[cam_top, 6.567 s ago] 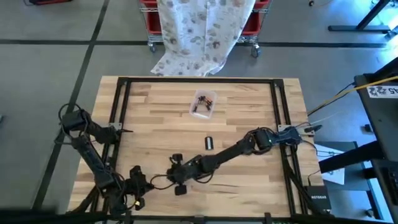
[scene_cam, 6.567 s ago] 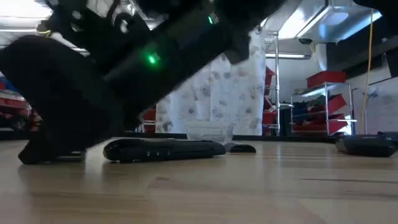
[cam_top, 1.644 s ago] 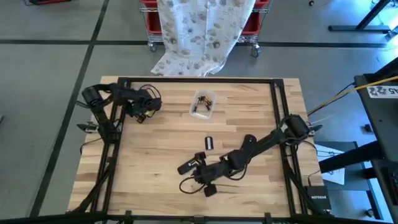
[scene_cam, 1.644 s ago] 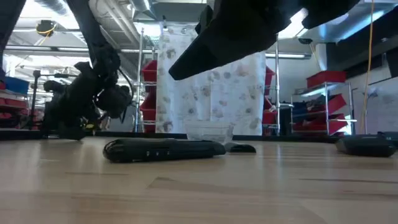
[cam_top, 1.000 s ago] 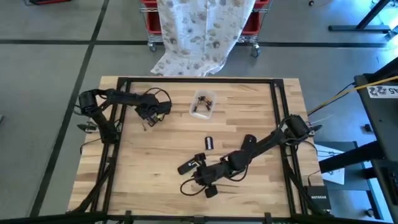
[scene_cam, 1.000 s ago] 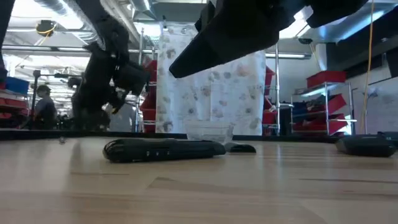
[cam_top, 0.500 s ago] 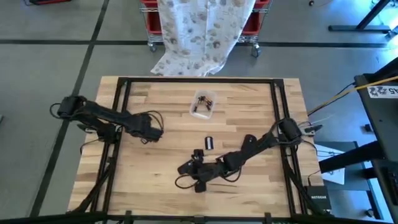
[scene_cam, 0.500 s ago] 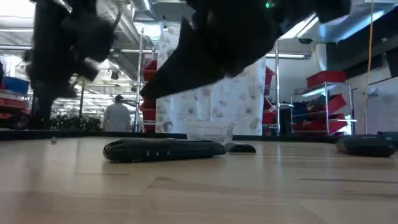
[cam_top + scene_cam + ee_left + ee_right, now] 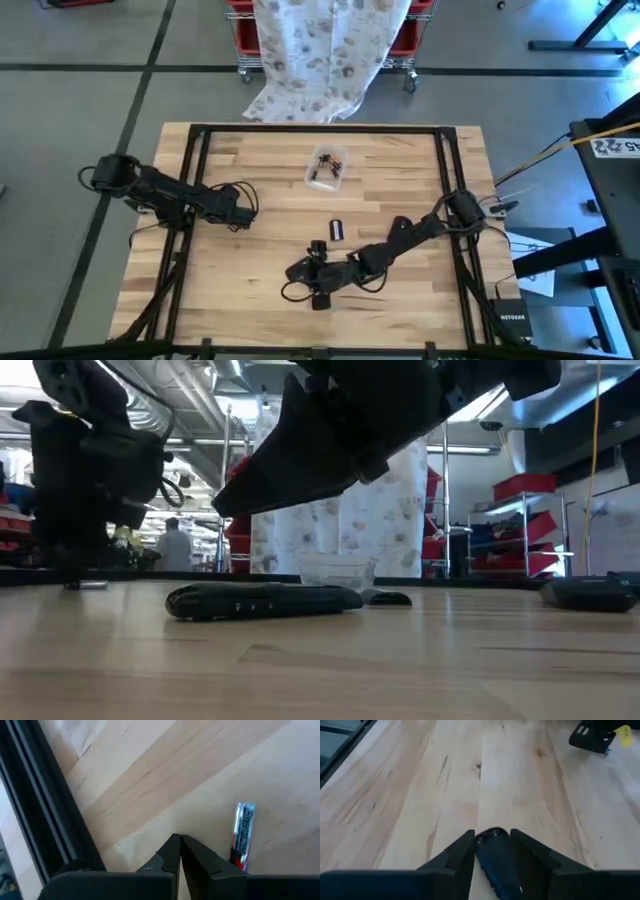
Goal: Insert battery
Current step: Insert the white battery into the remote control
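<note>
A black remote [image 9: 297, 268] lies flat on the wooden table, left of centre in the low view [image 9: 265, 600]. My right gripper [image 9: 312, 273] hovers open just over it. In the right wrist view its two fingers stand either side of the remote's end [image 9: 492, 852] without touching it. A silver battery [image 9: 243, 835] with a red end lies on its side on the table at the left. My left gripper [image 9: 238, 217] is shut, its tips [image 9: 178, 840] right beside the battery and apart from it.
A small dark battery cover [image 9: 336, 229] lies between the remote and a clear box [image 9: 325, 167] of batteries at the far middle. A black frame rail [image 9: 45, 820] runs along the table's left side. A person stands in the room beyond the table [image 9: 174, 545].
My left gripper has moved away from the near edge, ending low beside the battery on the table. My right gripper has shifted toward the table's right and risen higher over the remote. The remote and the battery have stayed put.
</note>
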Action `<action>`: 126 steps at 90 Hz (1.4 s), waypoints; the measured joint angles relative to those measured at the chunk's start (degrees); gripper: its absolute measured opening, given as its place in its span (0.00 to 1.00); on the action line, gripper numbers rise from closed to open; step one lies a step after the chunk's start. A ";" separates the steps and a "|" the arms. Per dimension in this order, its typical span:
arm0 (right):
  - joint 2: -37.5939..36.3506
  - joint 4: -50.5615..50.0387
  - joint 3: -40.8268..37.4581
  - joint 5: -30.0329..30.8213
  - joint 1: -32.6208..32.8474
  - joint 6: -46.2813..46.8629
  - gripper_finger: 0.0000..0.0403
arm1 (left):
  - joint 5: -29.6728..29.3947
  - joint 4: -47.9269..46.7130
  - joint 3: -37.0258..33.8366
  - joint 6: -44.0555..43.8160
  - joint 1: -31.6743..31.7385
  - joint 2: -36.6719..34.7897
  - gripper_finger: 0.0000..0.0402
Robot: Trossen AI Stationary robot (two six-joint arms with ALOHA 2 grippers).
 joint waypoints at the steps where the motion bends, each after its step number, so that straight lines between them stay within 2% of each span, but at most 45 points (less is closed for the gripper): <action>1: 0.00 0.04 0.00 -0.01 0.00 -0.06 0.28 | -0.17 0.32 -0.01 -0.23 -0.38 0.00 0.00; 22: -0.05 -0.71 0.00 -0.11 0.00 -0.55 0.28 | -2.74 11.85 0.22 -8.60 -7.89 -0.11 0.00; 38: -1.52 -6.45 -0.01 -0.19 0.00 -2.00 0.28 | -2.65 24.05 2.19 -5.63 -13.36 -0.13 0.00; 47: -1.81 -7.55 0.02 -0.91 -0.52 -3.48 0.28 | -7.15 22.99 5.95 -3.78 -16.61 -1.37 0.00; 56: -1.81 -7.75 -0.02 -5.77 -3.08 -7.02 0.28 | -10.89 20.32 9.77 -1.26 -19.56 -2.75 0.00; 71: -1.44 -8.48 0.00 -9.90 -8.60 -13.35 0.28 | -15.00 20.49 13.40 0.17 -25.11 -4.13 0.00; 81: -1.30 -8.73 0.02 -17.44 -11.63 -18.11 0.33 | -16.05 21.59 13.34 -1.30 -28.47 -4.10 0.00; 95: 1.22 -9.52 0.26 -23.27 -13.77 -24.42 0.43 | -18.71 21.25 13.27 -3.77 -32.12 -3.45 0.00; 108: 2.71 -8.79 0.28 -19.82 -13.97 -25.01 0.46 | -20.48 21.04 13.27 -5.55 -33.75 -3.32 0.00; 126: 2.82 -8.68 0.24 -20.03 -14.80 -24.86 0.46 | -21.43 21.30 13.27 -5.59 -34.24 -3.30 0.00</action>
